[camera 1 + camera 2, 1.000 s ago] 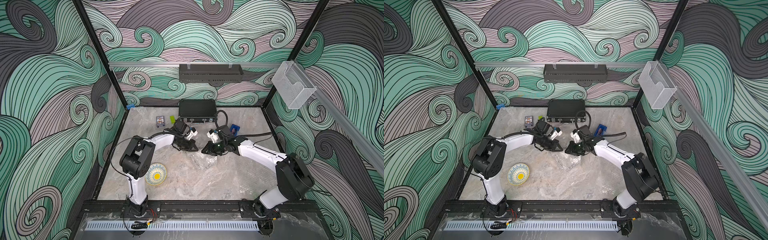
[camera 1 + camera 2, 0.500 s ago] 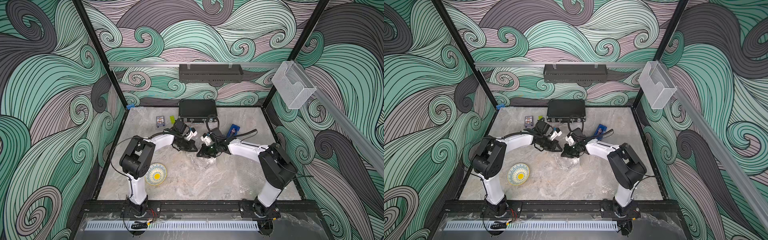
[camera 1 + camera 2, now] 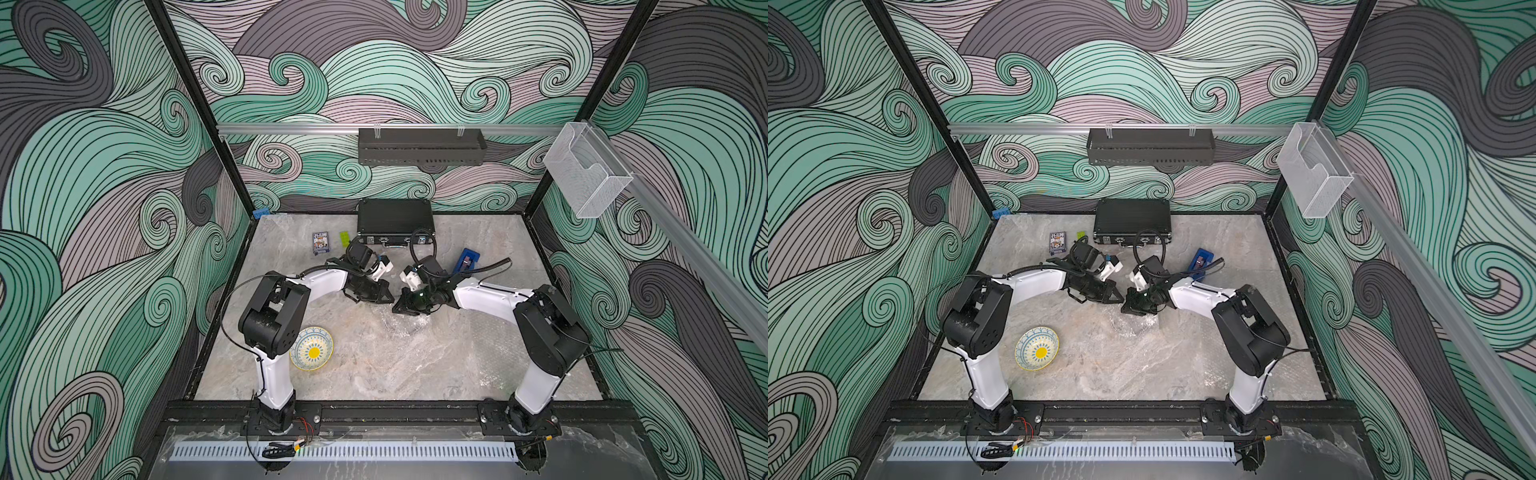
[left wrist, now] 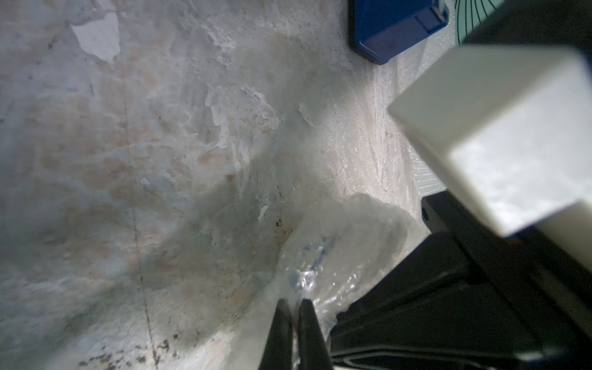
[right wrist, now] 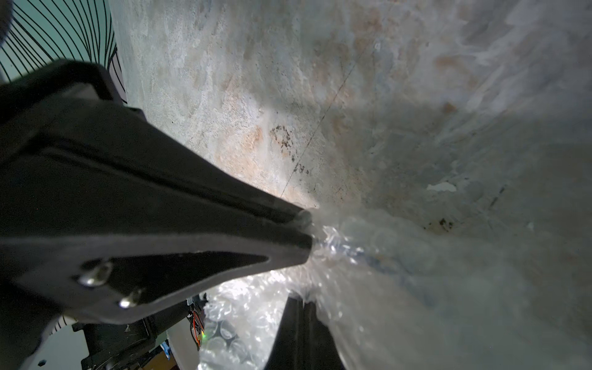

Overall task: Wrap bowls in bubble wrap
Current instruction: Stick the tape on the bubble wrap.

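Around table point(image 3: 365, 376) centre we pinch bubble wrap point(image 3: 401, 330) twice: left gripper point(image 3: 388, 298) narrow on it, right gripper point(image 3: 397, 309) just clamped alongside. Cream bowl point(image 3: 311, 348) sits bare at 8 o'clock. Folding looks ready.

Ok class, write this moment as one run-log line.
left jaws: shut on bubble wrap | right jaws: shut on bubble wrap | cream bowl: unwrapped, apart from wrap
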### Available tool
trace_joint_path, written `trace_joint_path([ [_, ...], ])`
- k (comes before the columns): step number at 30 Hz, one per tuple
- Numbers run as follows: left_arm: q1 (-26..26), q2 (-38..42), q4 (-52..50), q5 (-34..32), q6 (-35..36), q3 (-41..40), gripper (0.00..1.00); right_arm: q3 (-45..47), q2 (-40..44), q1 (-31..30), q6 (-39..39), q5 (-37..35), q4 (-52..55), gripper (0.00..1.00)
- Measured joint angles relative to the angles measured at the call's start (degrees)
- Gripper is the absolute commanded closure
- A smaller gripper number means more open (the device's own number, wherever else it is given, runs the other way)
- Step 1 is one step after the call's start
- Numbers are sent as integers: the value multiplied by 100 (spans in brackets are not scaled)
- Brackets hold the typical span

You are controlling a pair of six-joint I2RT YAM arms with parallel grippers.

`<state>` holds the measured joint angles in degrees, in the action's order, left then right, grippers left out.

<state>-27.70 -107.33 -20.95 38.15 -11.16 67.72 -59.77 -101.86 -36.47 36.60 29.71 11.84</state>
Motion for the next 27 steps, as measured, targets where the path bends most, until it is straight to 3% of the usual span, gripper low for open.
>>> trace_joint_path([
  [3, 0, 66, -39, -76, -114, -2, 65, 2, 0, 0, -4, -59, -4, 100],
  [7, 37, 374, -55, -162, -332, -39, 49, 2, 0, 4, -9, -140, -17, 100],
  [13, 70, 905, 26, -175, -459, -225, 45, 4, 0, 4, -20, -164, -24, 100],
  [21, 68, 804, 125, -155, -437, -658, 39, 7, 0, 4, -22, -162, -24, 100],
  [24, 66, 684, 129, -142, -431, -658, 43, 9, 0, 4, -22, -162, -24, 100],
  [27, 66, 531, 133, -120, -424, -658, 53, 9, 0, 4, -24, -162, -22, 100],
])
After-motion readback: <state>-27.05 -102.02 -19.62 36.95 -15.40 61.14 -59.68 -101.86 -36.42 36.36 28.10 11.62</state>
